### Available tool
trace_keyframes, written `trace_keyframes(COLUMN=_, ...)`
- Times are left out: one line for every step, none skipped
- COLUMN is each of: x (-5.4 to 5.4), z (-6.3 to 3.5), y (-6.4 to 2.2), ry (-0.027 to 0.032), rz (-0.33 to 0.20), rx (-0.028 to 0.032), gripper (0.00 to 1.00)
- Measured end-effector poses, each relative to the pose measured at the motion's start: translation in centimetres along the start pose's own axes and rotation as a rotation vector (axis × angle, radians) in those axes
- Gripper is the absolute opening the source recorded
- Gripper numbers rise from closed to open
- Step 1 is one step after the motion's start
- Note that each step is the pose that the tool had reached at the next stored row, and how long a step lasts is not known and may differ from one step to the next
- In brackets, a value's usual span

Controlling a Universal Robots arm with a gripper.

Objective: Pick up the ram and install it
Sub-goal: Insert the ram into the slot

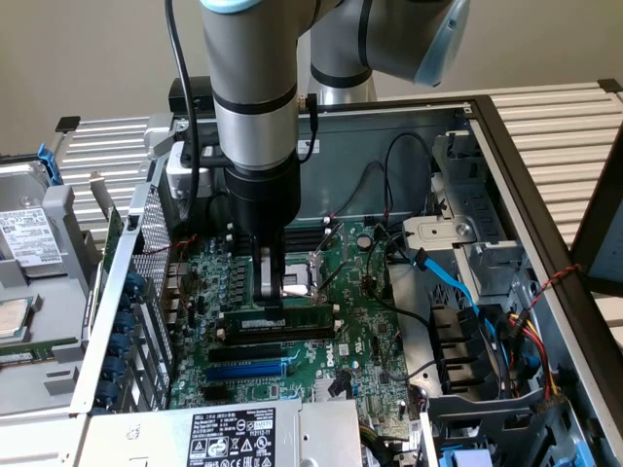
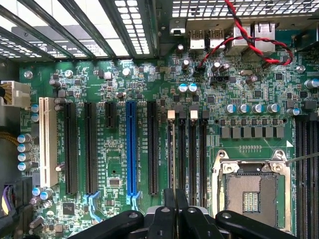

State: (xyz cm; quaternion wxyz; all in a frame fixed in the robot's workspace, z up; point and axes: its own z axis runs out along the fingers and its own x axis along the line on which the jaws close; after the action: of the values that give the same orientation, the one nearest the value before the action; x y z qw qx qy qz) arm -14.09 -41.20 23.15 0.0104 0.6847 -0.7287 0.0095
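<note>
The ram [image 1: 304, 318], a green stick with black chips, stands on edge over the black memory slots [image 2: 193, 154] of the motherboard [image 1: 365, 331], just on the near side of the CPU socket [image 1: 298, 283]. My gripper [image 1: 272, 302] comes straight down on its upper edge, fingers shut on the ram near its middle. In the wrist view the ram [image 2: 172, 159] shows edge-on as a thin strip running out from between the black fingertips of the gripper [image 2: 175, 201], along the memory slot farthest from the CPU socket [image 2: 251, 191]. Whether it is fully seated cannot be told.
The open computer case surrounds the arm: a drive cage [image 1: 477, 253] and blue cable [image 1: 450, 280] at the exterior view's right, a labelled power supply [image 1: 229, 436] in front, a loose hard drive [image 1: 29, 238] at the left. Red-black wires [image 2: 249, 45] cross near the rear ports.
</note>
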Motion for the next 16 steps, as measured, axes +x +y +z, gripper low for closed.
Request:
trace_keyframes(x=0.0, z=-0.01, y=0.01, ry=0.0003, rz=0.0, rx=-0.001, gripper=0.12)
trace_keyframes(x=0.0, z=-0.01, y=0.01, ry=0.0004, rz=0.0, rx=-0.0014, gripper=0.12)
trace_keyframes(x=0.01, z=-0.02, y=0.01, ry=0.0004, rz=0.0, rx=-0.0018, gripper=0.12)
trace_keyframes(x=0.01, z=-0.02, y=0.01, ry=0.0005, rz=0.0, rx=-0.0019, gripper=0.12)
trace_keyframes(x=0.01, z=-0.02, y=0.01, ry=0.0005, rz=0.0, rx=-0.002, gripper=0.12)
trace_keyframes(x=0.01, z=-0.02, y=0.01, ry=0.0004, rz=0.0, rx=-0.002, gripper=0.12)
trace_keyframes(x=0.01, z=-0.01, y=0.01, ry=0.0005, rz=0.0, rx=-0.002, gripper=0.12)
trace_keyframes(x=0.0, z=-0.01, y=0.01, ry=0.0005, rz=0.0, rx=-0.002, gripper=0.12)
trace_keyframes(x=0.0, z=0.01, y=0.01, ry=0.0003, rz=0.0, rx=-0.0015, gripper=0.12)
trace_keyframes(x=0.0, z=0.03, y=0.0, ry=0.0003, rz=0.0, rx=0.0, gripper=0.12)
trace_keyframes(x=0.0, z=0.03, y=0.0, ry=0.0002, rz=0.0, rx=0.0005, gripper=0.12)
trace_keyframes(x=0.0, z=0.03, y=0.0, ry=0.0002, rz=0.0, rx=0.0006, gripper=0.12)
trace_keyframes(x=0.0, z=0.03, y=0.01, ry=0.0003, rz=0.0, rx=0.0006, gripper=0.12)
trace_keyframes(x=0.0, z=0.04, y=0.01, ry=0.0003, rz=0.0, rx=0.0006, gripper=0.12)
trace_keyframes(x=0.0, z=0.04, y=0.01, ry=0.0003, rz=0.0, rx=0.0006, gripper=0.12)
trace_keyframes(x=0.0, z=0.05, y=0.01, ry=0.0002, rz=0.0, rx=0.0006, gripper=0.12)
